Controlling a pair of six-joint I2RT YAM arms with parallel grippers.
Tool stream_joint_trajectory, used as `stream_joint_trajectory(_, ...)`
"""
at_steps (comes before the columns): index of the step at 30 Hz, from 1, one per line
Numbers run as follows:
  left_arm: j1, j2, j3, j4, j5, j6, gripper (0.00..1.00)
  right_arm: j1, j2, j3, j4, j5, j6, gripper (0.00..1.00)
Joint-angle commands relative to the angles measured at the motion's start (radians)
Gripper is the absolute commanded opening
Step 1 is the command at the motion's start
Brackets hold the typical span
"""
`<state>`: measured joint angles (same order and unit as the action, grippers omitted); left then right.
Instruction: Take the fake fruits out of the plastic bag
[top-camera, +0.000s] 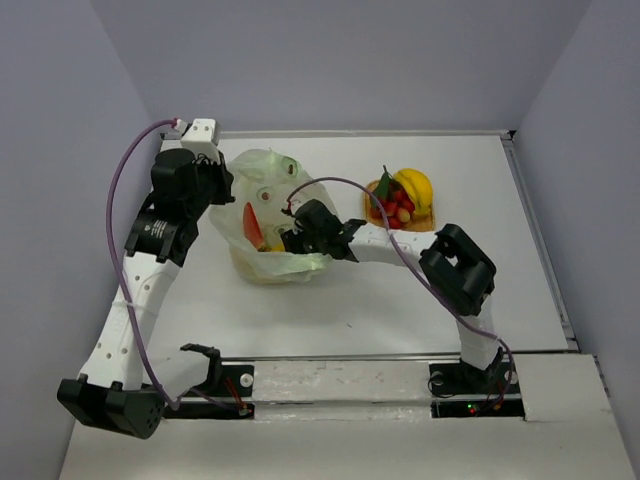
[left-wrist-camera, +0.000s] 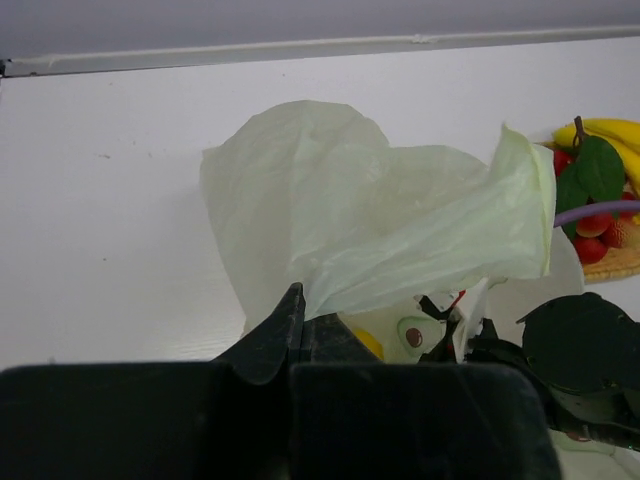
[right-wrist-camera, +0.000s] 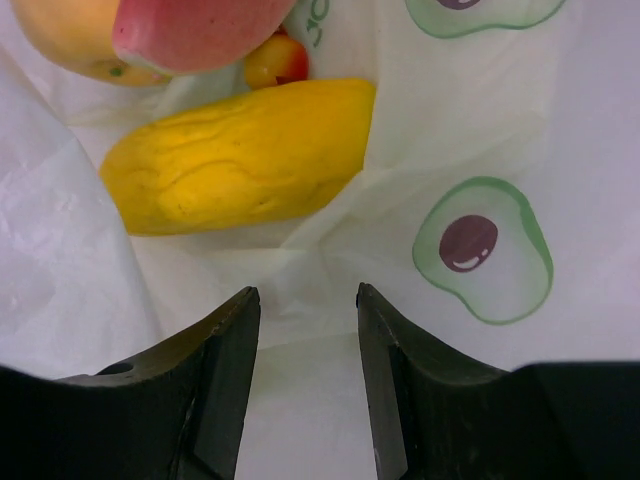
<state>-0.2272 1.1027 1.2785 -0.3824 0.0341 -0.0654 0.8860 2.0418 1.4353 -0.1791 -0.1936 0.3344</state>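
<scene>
Two risks stand out. The right gripper (right-wrist-camera: 306, 300) is inside the mouth of the bag (top-camera: 262, 170). Its fingers (right-wrist-camera: 215, 370) are apart with a moderate gap and nothing between them. A yellow fruit (right-wrist-camera: 240, 155) lies just ahead, with a red fruit (right-wrist-camera: 195, 25) beyond it.

Loose film lies under the fingers, so closing now may catch the bag together with the fruit, or instead of it. Pulling back would then drag the whole bag. The yellow fruit is also wrinkled and lumpy, and a grip near its end may let it slip out.

The left gripper (left-wrist-camera: 298, 305) seems pinched on the bag's edge and holds it up, though the fold hides the contact. If that film slides free, the mouth may fall over the right gripper.

Other fruits (top-camera: 400, 198) sit in a basket, close to the bag.
</scene>
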Motion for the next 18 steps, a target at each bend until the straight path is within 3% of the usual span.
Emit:
stream_joint_trajectory(1,0.005,-0.093,-0.051,0.01,0.062,0.061,0.0,0.073,-0.121,-0.038,-0.031,0.127,-0.171,0.49)
stream_joint_trajectory(3,0.006,-0.128,-0.077,0.01,0.114,0.131,0.0,0.135,-0.143,-0.061,-0.045,0.169,-0.24,0.5)
stream_joint_trajectory(7,0.005,-0.222,-0.152,-0.007,0.194,0.22,0.0,0.145,-0.161,-0.081,-0.025,0.146,-0.256,0.55)
stream_joint_trajectory(10,0.005,-0.236,-0.179,0.007,0.208,0.228,0.0,0.145,-0.138,0.002,0.019,0.232,-0.239,0.7)
stream_joint_trajectory(12,0.005,-0.213,-0.173,0.031,0.204,0.211,0.0,0.111,-0.053,0.16,0.006,0.203,-0.221,0.92)
stream_joint_trajectory(13,0.005,-0.204,-0.166,0.043,0.204,0.199,0.0,0.1,-0.019,0.218,-0.014,0.169,-0.183,0.96)
stream_joint_trajectory(15,0.005,-0.187,-0.147,0.051,0.204,0.193,0.0,0.081,0.038,0.33,-0.061,0.169,-0.138,1.0)
stream_joint_trajectory(18,0.005,-0.188,-0.149,0.079,0.21,0.185,0.0,0.068,0.099,0.349,-0.077,0.189,-0.116,1.0)
